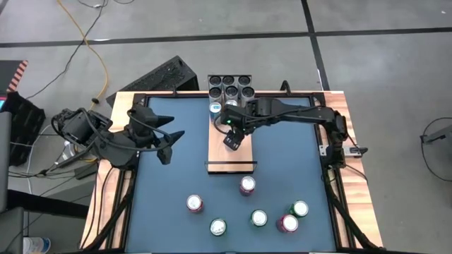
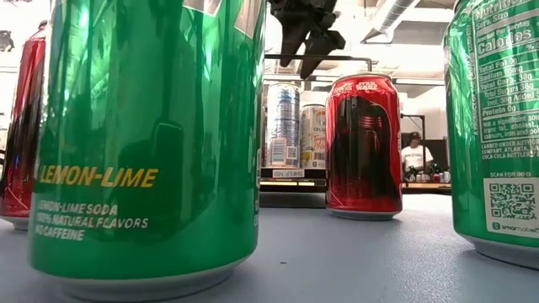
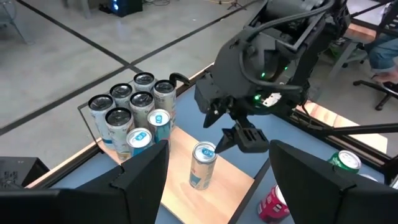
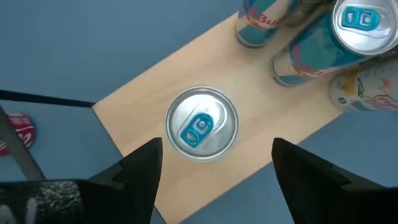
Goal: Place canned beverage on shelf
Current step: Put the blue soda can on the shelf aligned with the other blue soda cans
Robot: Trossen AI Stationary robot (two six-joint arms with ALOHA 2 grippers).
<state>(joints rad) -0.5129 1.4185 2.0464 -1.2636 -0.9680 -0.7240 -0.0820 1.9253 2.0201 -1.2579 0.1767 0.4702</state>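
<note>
On the blue-topped table [image 1: 169,212] edged with pale wooden strips, the long narrow pale wood shelf [image 1: 220,152] lies near the far side, a thin black wire rail at each short end. The right arm reaches across from the right edge, and the right gripper [image 1: 232,137] hangs directly above the shelf with its two dark fingers [image 4: 140,168] spread wide, holding nothing. Straight beneath it, a slim silver can with a blue pull tab [image 4: 202,123] stands upright on the plank, clear of both fingers; the left wrist view shows this can [image 3: 203,165] alone on the wood below the gripper [image 3: 239,134]. The left arm waits over the table's left side, the left gripper [image 1: 169,144] pointing inward with its fingers apart and empty. At the shelf's far end a cluster of slim cans [image 1: 230,86] stands packed together, all on the plank. Six soda cans stand loose on the near part of the table: red ones [image 1: 194,204] and green ones [image 1: 217,227].
</note>
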